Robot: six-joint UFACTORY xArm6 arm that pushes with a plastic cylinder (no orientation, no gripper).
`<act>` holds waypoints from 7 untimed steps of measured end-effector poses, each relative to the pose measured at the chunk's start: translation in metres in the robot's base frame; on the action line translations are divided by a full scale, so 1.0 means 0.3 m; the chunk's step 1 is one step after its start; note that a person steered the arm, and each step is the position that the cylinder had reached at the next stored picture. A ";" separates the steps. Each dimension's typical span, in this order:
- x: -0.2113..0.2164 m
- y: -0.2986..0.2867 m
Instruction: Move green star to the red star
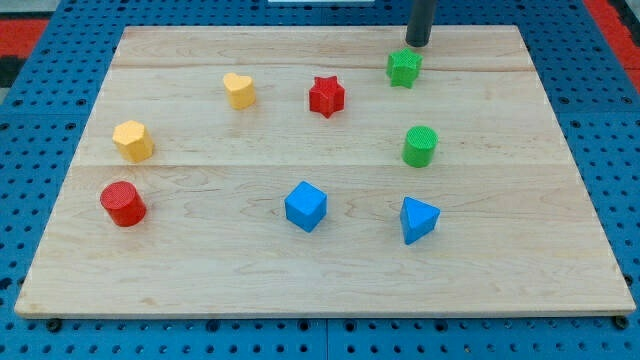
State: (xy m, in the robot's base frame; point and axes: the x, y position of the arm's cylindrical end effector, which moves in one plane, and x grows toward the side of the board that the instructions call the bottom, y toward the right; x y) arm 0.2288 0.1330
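The green star (403,68) sits near the view's top, right of centre, on the wooden board (200,270). The red star (326,96) lies to its left and slightly lower, about a block's width of bare wood between them. My tip (417,44) is just above and slightly right of the green star, close to it at the board's top edge; I cannot tell whether it touches it.
A green cylinder (420,146) stands below the green star. A yellow heart (239,90) and a yellow hexagon (132,140) are at the left. A red cylinder (123,204), a blue cube (305,206) and a blue triangular block (418,219) lie lower down.
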 end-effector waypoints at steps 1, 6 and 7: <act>0.057 -0.009; 0.247 -0.234; 0.247 -0.152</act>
State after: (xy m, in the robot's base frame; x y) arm 0.3030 0.0874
